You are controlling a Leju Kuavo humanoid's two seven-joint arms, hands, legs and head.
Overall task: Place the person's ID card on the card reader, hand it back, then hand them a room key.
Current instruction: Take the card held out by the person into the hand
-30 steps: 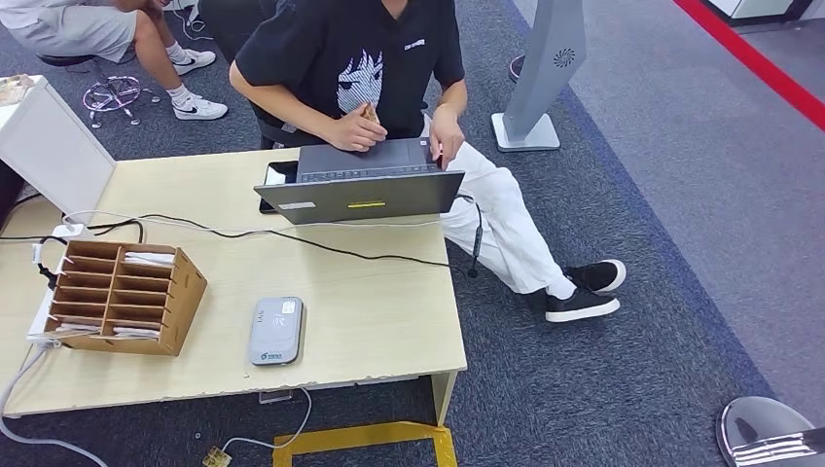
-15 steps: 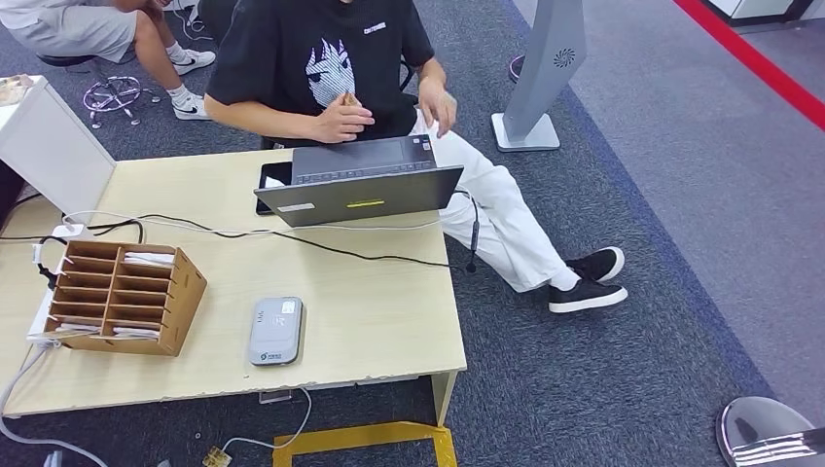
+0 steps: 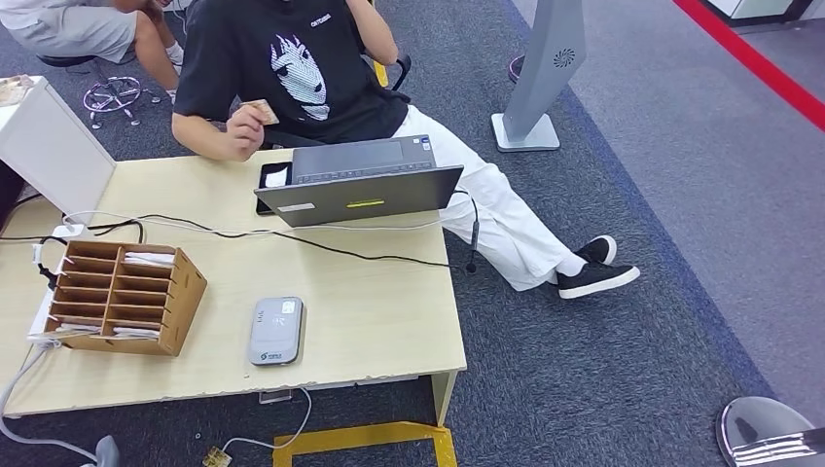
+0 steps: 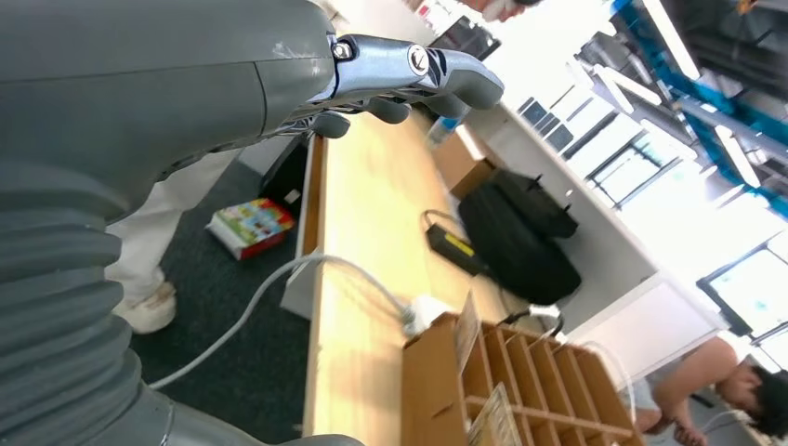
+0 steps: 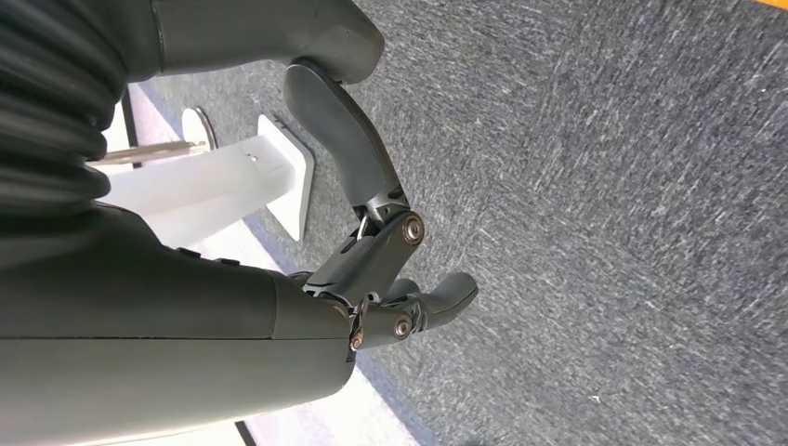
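Pale wooden table (image 3: 370,321) carries a flat grey card reader (image 3: 275,331) near its front edge, beside a brown wooden pigeonhole rack (image 3: 119,296) with white cards in its slots. Behind an open grey laptop (image 3: 358,191), a seated person's hand (image 3: 241,136) holds up the small tan ID card (image 3: 261,111). At the left wrist, the left hand (image 4: 400,84) has its fingers (image 4: 446,79) curled loosely, holding nothing. At the right wrist, the right hand (image 5: 372,251) hangs over grey carpet (image 5: 604,186), fingers apart and empty.

Card reader (image 3: 275,331) lies on the worktop (image 3: 370,311) near its front edge. Left of the reader stands the slotted key rack (image 3: 121,295). Behind the reader sits the laptop (image 3: 358,193); behind the laptop sits the person (image 3: 292,73), card (image 3: 261,112) in hand.
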